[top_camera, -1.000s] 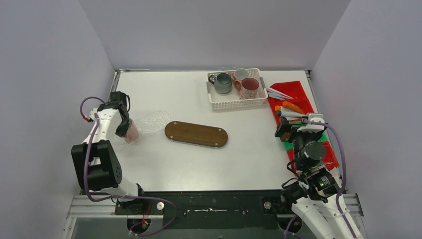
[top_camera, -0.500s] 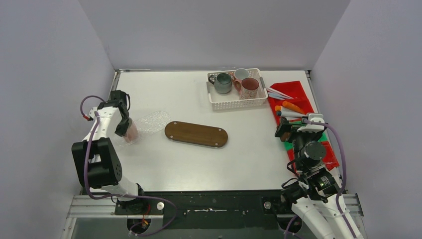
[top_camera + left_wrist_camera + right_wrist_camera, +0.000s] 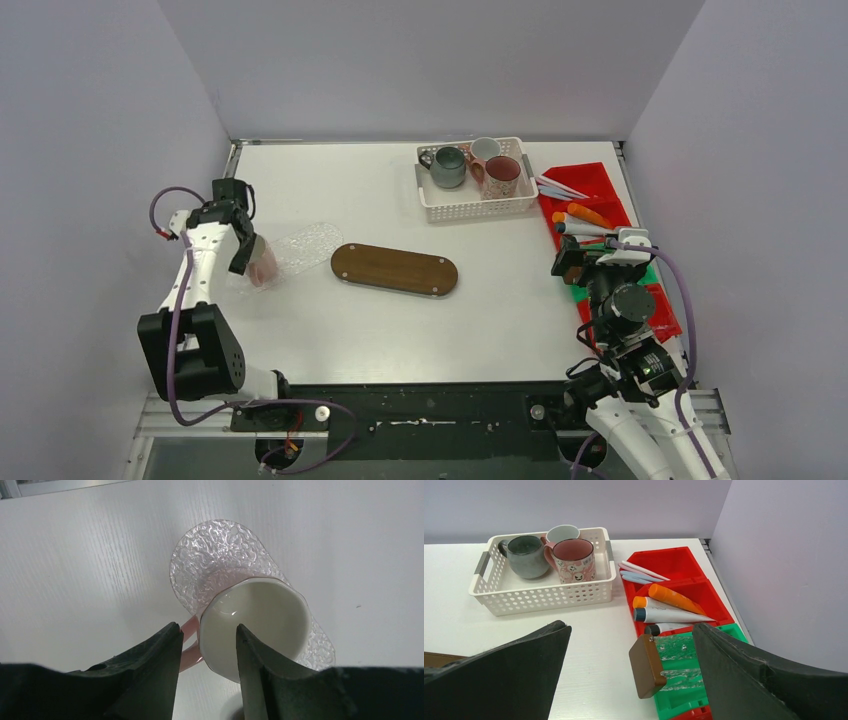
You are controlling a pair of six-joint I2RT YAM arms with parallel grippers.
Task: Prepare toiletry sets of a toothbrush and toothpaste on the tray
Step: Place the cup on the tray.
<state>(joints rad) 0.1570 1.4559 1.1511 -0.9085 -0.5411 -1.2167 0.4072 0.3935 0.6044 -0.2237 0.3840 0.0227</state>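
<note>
Nearest on the left, the left gripper (image 3: 206, 626) is seen with its black jaws parted to a middling gap; one finger (image 3: 150, 670) is placed outside the rim of the pink-handled mug (image 3: 260, 630) and the other inside it; daylight is shown on both sides of the wall, so nothing is pinched. The mug, glossy and cream within, is set mouth up on one end of a clear plastic tray (image 3: 215, 555), oval and pebbled in texture, lying flat on the white table (image 3: 330, 340). Just beyond and to the right, a dark wooden tray (image 3: 394, 268), a long smooth oval, is laid flat mid-table.

On the right, the right gripper (image 3: 631, 627) is held above the table with jaws spread wide and nothing between them. Beneath it, a green bin (image 3: 684, 690) is filled with more clear pebbled trays (image 3: 674, 650), and a brown rounded wooden piece (image 3: 646, 666) is propped on edge there. Past that, tapered tubes (image 3: 676, 599), one orange and the others white, are laid in the nearer of the red bins (image 3: 674, 555); slim toothbrushes (image 3: 644, 571) are laid in the farther one. Farthest back, a white perforated basket (image 3: 544, 597) is loaded with a grey-green glazed mug (image 3: 526, 557), a pink patterned mug (image 3: 574, 562) and a white mug (image 3: 563, 532), all upright.
</note>
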